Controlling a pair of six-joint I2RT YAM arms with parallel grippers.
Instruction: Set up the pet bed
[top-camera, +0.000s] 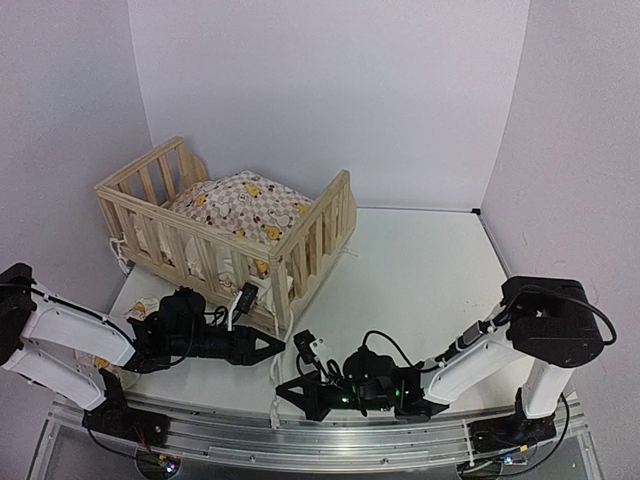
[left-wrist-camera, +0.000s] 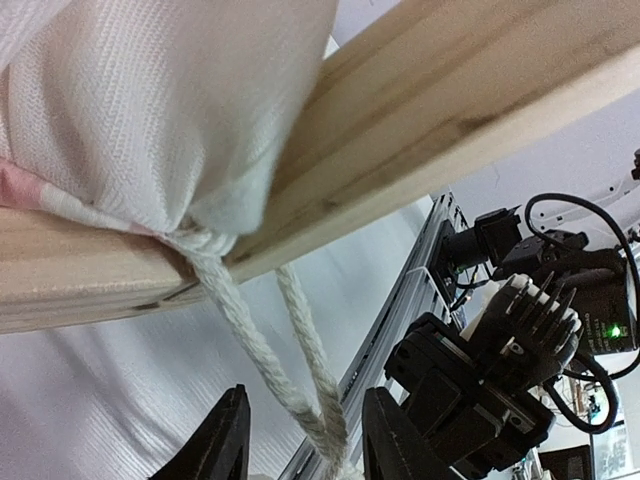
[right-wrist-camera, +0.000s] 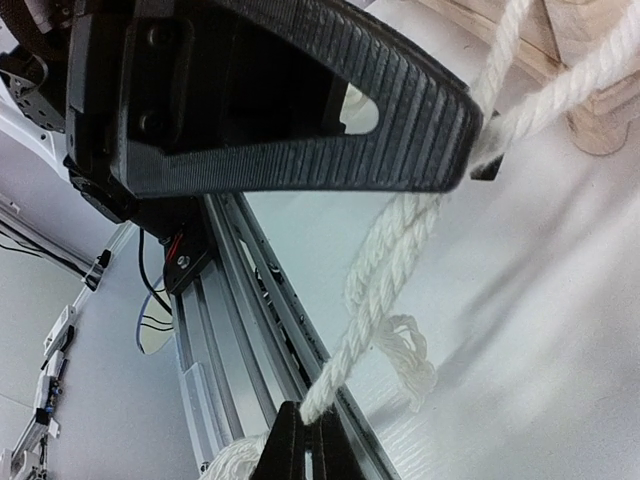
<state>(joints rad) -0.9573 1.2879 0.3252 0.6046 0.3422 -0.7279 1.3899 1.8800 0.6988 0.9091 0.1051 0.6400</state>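
Table (top-camera: 420, 270) holds the pet bed frame (top-camera: 318, 212) at back left, standing upright and assembled. The cushion (top-camera: 245, 200) lies inside the rails, duck print up, so the big step looks done.

What looks left is the tying. At the near corner the cushion's white corner sits against the wooden rail (left-wrist-camera: 450, 110), and its tie strings (left-wrist-camera: 300, 330) run fairly straight below it. No knot round the wood shows from the left wrist view.

Both arms are low at that corner. The left gripper (left-wrist-camera: 307, 400) has its jaws partly apart with both strands running down between them, a gap on each side, so nothing is pinched. The right gripper (right-wrist-camera: 305, 440) sits just beside it, jaws closed on the tie strings and drawing them taut away from the frame.

Ties at the other corners are too small to judge from the top view. Rough call: cushion placed, this corner's tie in progress, fastening not yet done
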